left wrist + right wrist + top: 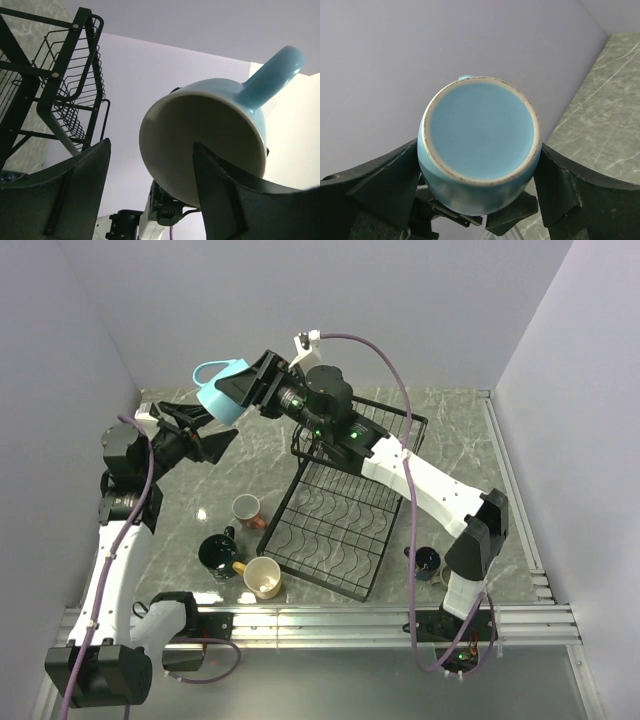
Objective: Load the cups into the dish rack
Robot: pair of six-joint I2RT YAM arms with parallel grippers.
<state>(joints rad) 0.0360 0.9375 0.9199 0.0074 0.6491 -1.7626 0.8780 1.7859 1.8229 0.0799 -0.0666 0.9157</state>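
The light blue cup [222, 395] hangs in the air left of the dish rack [340, 520], held on its side. My right gripper [243, 390] is shut on it, a finger on each side of its body [480, 135]. In the right wrist view its flat base faces the camera between the pads [479, 150]. My left gripper [205, 437] stands open just below the cup. In the left wrist view the cup's cream mouth [200, 135] faces the camera, with one left finger [220, 190] in front of the rim and the other [80, 185] well apart from it.
On the table left of the rack stand a salmon pink cup [247, 508], a dark teal cup [217, 553] and a yellow-cream cup [263, 577]. A navy cup [427, 561] sits by the right arm's base. The rack's raised basket [60, 85] shows at the left of the left wrist view.
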